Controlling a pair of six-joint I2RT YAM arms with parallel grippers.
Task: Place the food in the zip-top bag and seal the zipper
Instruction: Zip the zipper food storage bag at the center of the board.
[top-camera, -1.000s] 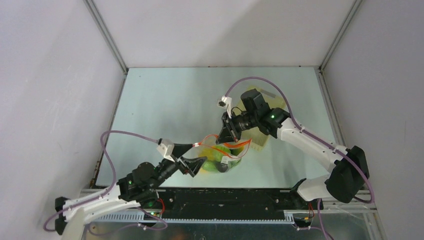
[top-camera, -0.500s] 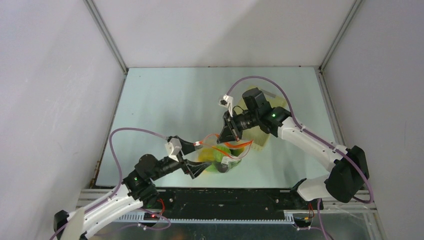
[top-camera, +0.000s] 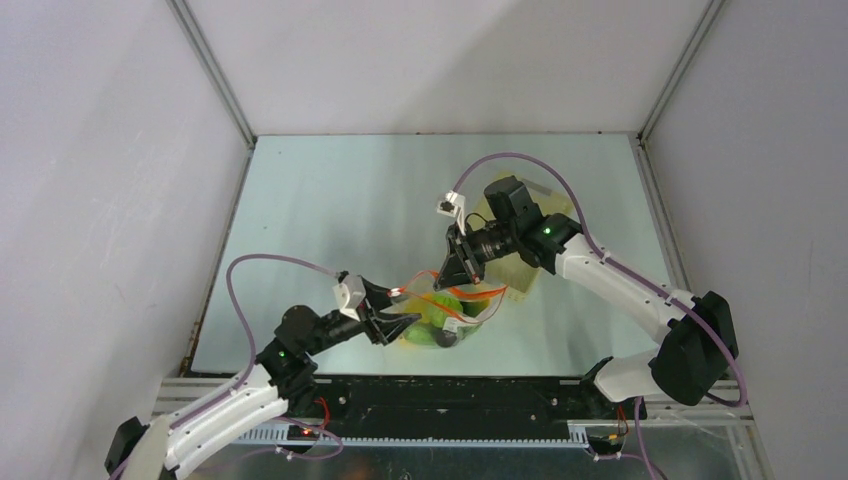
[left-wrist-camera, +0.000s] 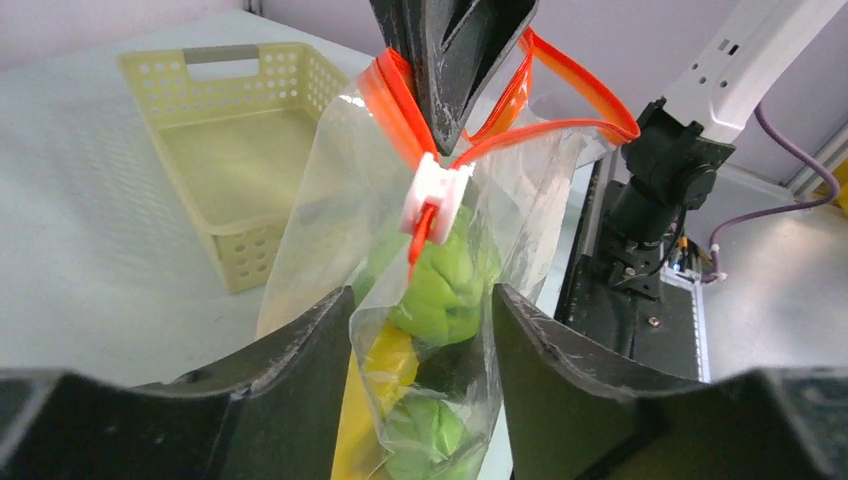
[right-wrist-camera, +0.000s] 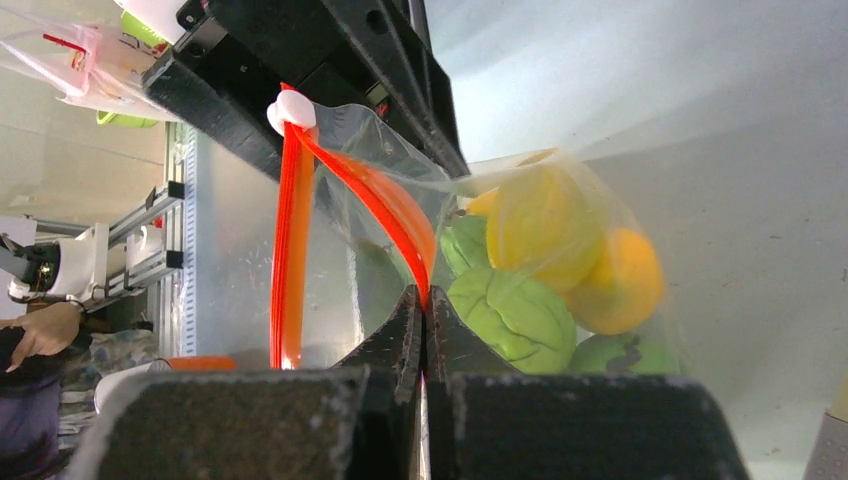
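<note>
The clear zip-top bag (top-camera: 440, 325) rests on the table, with green (left-wrist-camera: 450, 285) and yellow food (left-wrist-camera: 395, 360) inside it. In the right wrist view, green (right-wrist-camera: 515, 315), yellow (right-wrist-camera: 540, 225) and orange pieces (right-wrist-camera: 620, 280) show through the plastic. My right gripper (top-camera: 455, 272) is shut on the red-orange zipper (right-wrist-camera: 425, 285) at the bag's mouth and holds it up. The mouth gapes, and the white slider (left-wrist-camera: 437, 190) sits at the end near my left arm. My left gripper (left-wrist-camera: 420, 325) is open and straddles the bag's side below the slider, fingers (left-wrist-camera: 300, 345) close to the plastic.
An empty pale yellow lattice basket (left-wrist-camera: 230, 150) stands on the table just behind the bag, partly under my right arm (top-camera: 600, 275) in the top view. The black rail (top-camera: 450, 395) of the arm bases runs along the near edge, close to the bag.
My left gripper has pushed forward to the bag's near end and its jaws have narrowed around it. The right gripper has kept its hold and barely moved.
</note>
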